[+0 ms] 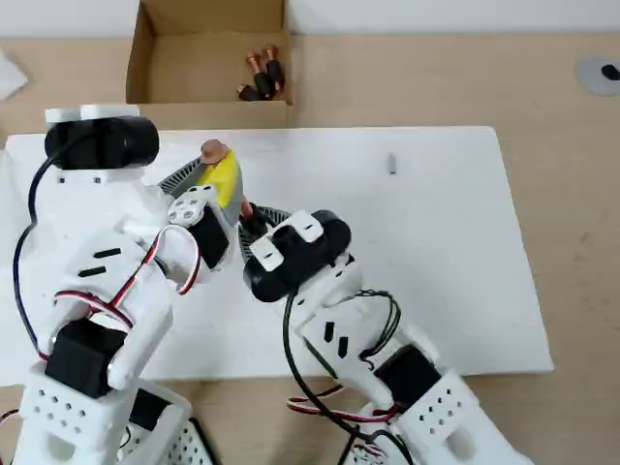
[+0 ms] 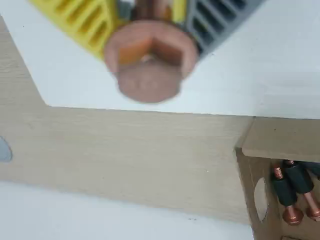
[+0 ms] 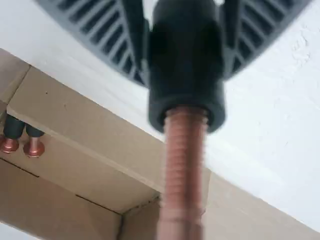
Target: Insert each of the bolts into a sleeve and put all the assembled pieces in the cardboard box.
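Clamping the black sleeve [image 3: 185,65] across its barrel, the right gripper [image 1: 254,221] is closed over the white board [image 1: 436,242]; a copper threaded shank [image 3: 182,170] protrudes. The left gripper [image 1: 209,167] is closed on a copper bolt [image 2: 149,60] by its shank. Both parts appear rigid, light and smooth: grip barrel or shank, not threads. Beyond, the cardboard box [image 1: 145,58] holds assembled pieces [image 1: 263,79].

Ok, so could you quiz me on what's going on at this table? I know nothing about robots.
1. Pick one: what does the left gripper hold? A a spoon; B the copper bolt; C nothing.
2. True or false: the cardboard box already holds assembled pieces.
3. Fill in: the right gripper is shut on the black ____, with the bolt's thread sticking out of it.
Key: 1 B; 2 true; 3 sleeve.
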`<state>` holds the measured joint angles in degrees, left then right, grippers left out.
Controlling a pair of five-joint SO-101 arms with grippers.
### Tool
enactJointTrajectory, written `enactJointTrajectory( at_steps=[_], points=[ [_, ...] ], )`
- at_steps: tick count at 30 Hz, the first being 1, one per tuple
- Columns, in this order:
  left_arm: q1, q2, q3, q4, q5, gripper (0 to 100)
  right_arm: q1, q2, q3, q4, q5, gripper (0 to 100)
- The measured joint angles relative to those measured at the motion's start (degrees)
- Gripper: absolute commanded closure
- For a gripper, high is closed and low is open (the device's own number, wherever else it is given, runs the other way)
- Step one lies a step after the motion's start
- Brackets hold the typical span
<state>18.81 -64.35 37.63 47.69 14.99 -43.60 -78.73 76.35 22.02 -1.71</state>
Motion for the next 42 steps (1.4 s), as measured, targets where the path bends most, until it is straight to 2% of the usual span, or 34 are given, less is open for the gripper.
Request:
enactJointTrajectory(
  at_steps=[13,21,31,42],
  points=[
    [0.0,-1.93,0.44,2.02,0.0,99,-0.18,0.09,0.09,0.09,0.0,98.9],
    [2.73,-4.66,0.79,4.66,-0.44,99,0.44,0.0,0.0,0.09,0.0,98.9],
    [3.6,-4.66,0.88,5.27,0.0,87,0.88,0.0,0.0,0.0,0.0,98.9],
    [3.96,-4.75,0.79,8.26,0.0,84,0.97,0.18,0.18,0.0,0.0,98.9]
  ],
)
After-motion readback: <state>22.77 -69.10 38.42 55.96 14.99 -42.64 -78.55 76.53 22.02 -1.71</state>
